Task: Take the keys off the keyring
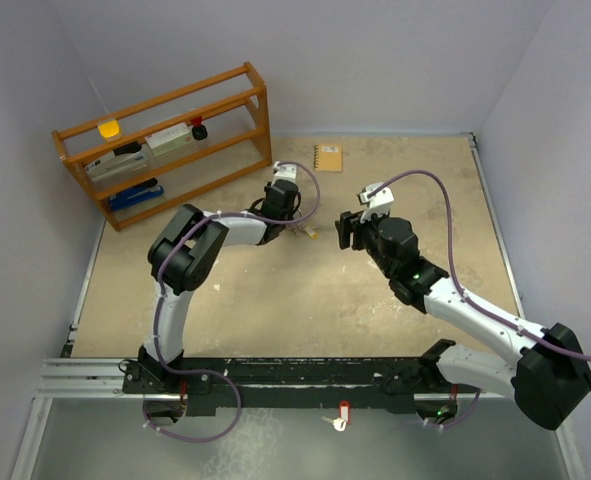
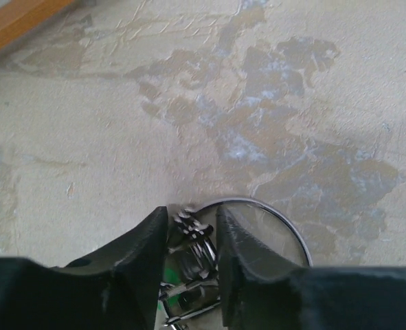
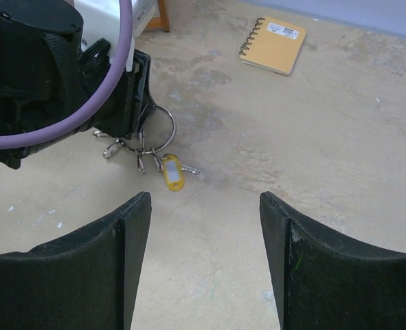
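left gripper [image 2: 191,214]: jaws clenched on the keyring [image 3: 148,142], low over the table [image 3: 340,151]
keyring: its large loop [image 2: 244,200] lies flat, jutting out beside the fingers
keys [image 1: 311,234]: yellow-headed key [image 3: 170,172] flat on the table, long axis running from the loop toward the right gripper [image 3: 204,203]; green key [image 2: 167,278] perhaps the glint between the left fingers
right gripper: jaws spread wide, holding nothing

Left arm [image 1: 167,315], right arm [image 1: 475,318]: white link shells, bulky black joint housings, black bases. Lilac cable [image 1: 447,235], one looping along each arm. Small green light [image 1: 416,271] on right forearm. White block [image 1: 377,194] at each wrist. Gripper fingers [image 3: 117,254]: matte black, wedge-shaped, lightly scuffed.
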Motion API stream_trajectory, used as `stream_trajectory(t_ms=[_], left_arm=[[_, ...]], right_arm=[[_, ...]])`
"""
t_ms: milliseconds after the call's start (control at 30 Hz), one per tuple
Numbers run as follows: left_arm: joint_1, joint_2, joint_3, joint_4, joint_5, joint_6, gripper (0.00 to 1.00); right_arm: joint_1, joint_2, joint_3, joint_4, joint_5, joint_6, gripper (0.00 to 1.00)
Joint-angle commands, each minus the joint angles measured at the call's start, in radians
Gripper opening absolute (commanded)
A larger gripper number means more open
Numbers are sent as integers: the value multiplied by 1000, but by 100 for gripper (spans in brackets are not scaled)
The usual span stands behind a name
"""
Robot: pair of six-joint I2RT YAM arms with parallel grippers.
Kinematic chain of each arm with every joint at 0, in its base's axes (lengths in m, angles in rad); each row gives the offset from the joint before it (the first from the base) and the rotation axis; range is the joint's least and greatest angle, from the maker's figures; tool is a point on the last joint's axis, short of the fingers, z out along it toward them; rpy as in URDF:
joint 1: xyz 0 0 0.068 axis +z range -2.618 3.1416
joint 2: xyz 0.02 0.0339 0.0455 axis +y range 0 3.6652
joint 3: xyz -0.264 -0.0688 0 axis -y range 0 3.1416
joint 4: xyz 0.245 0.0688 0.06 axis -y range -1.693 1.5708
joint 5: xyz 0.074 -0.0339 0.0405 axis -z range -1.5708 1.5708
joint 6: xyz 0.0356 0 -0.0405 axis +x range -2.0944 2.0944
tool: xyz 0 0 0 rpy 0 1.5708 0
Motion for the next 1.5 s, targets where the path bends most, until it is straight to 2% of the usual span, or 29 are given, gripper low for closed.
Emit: stream_trajectory(t_ms=[0,100,367,600,1033,1233,1467], left_arm=[[10,54,29,-74,39,-24,22],[13,56,27,-87,56,-39,0],[12,-38,-20,-39,68,-28,0],[12,-215,-43,-22,8,58,0],[-15,-516,-60,-21,-25,204,0],[-17,-562,-83,-19,-36,215,0],[-34,-606,-60,-43,25,210,0]], right_arm=[[-1,-25,6,31,40,-13,68],[-2,-32,6,22,70,-16,68],[-1,-8,8,28,69,-5,68],[-1,36,18,17,33,-21,68],[-1,34,5,132,-168,-74,68],[-1,46,14,153,-181,-46,68],[-1,40,-23,193,-305,-61,68]])
